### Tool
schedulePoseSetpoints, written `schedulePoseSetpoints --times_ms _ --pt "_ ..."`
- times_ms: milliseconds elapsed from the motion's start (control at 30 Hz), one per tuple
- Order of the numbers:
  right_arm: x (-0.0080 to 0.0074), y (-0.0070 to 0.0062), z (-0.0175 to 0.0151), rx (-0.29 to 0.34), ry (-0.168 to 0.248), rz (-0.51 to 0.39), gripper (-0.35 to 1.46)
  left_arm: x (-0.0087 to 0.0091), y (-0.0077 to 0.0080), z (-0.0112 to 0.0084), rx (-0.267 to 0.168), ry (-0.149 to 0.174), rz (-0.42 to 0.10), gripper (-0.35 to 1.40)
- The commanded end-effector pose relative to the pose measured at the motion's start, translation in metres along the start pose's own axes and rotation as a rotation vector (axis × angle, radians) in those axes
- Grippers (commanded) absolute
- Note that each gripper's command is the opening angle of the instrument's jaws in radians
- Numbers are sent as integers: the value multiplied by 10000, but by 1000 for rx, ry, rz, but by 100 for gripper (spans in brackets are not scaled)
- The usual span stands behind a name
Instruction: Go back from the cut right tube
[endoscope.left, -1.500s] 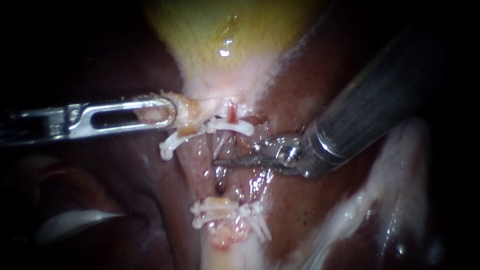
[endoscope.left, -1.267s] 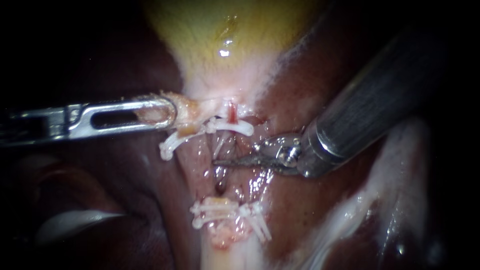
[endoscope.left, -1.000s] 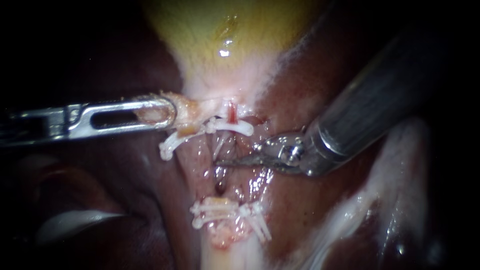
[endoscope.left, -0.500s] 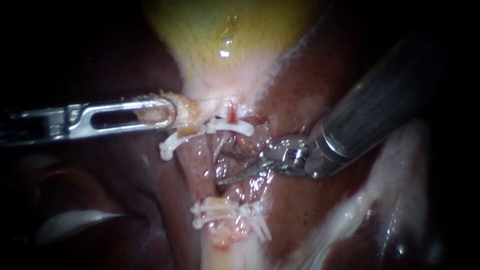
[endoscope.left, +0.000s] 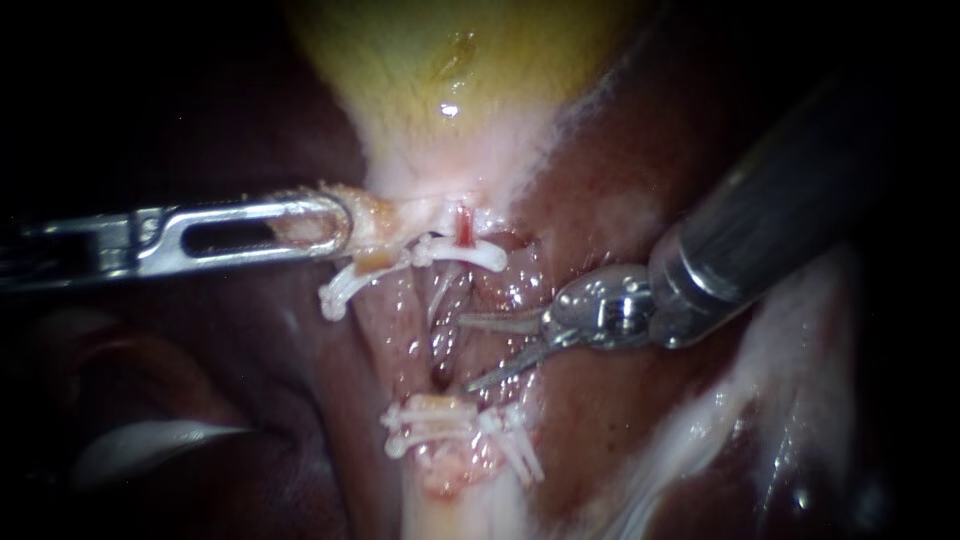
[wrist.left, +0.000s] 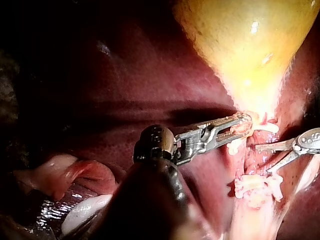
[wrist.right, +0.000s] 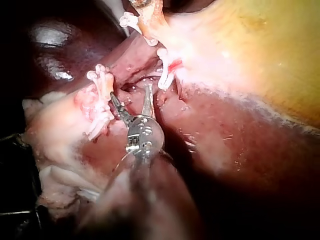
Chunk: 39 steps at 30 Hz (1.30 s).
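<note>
1. lit from the endoscope's own side; brightest mid-field on the gallbladder (endoscope.left: 440, 150) neck and the clips (endoscope.left: 450, 425), sinking to near-black at the left and right edges.
2. one small wet glare spot high on the gallbladder; fine glints on the liver (endoscope.left: 590, 420) bed and the left instrument (endoscope.left: 340, 222).
3. dim along the shaft of the right instrument (endoscope.left: 466, 354), save one pale streak.
4. wrist views: same narrow pool of light, overbright at the gallbladder neck, deep shadow elsewhere.

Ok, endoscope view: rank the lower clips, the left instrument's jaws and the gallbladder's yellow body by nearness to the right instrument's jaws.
1. Lower clips, just below the right instrument, whose jaws are open.
2. Left instrument, upper left, shut on tissue.
3. Gallbladder, top, farthest.
</note>
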<state>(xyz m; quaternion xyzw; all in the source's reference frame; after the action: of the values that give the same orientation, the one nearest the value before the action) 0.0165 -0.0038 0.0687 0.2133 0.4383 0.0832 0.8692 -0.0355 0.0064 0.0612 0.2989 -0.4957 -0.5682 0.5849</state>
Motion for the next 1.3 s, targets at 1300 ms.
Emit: schedulePoseSetpoints --times_ms 1300 --pt "-2 0 -105 -86 24 -38 145 2 18 38 -14 -16 3 -35"
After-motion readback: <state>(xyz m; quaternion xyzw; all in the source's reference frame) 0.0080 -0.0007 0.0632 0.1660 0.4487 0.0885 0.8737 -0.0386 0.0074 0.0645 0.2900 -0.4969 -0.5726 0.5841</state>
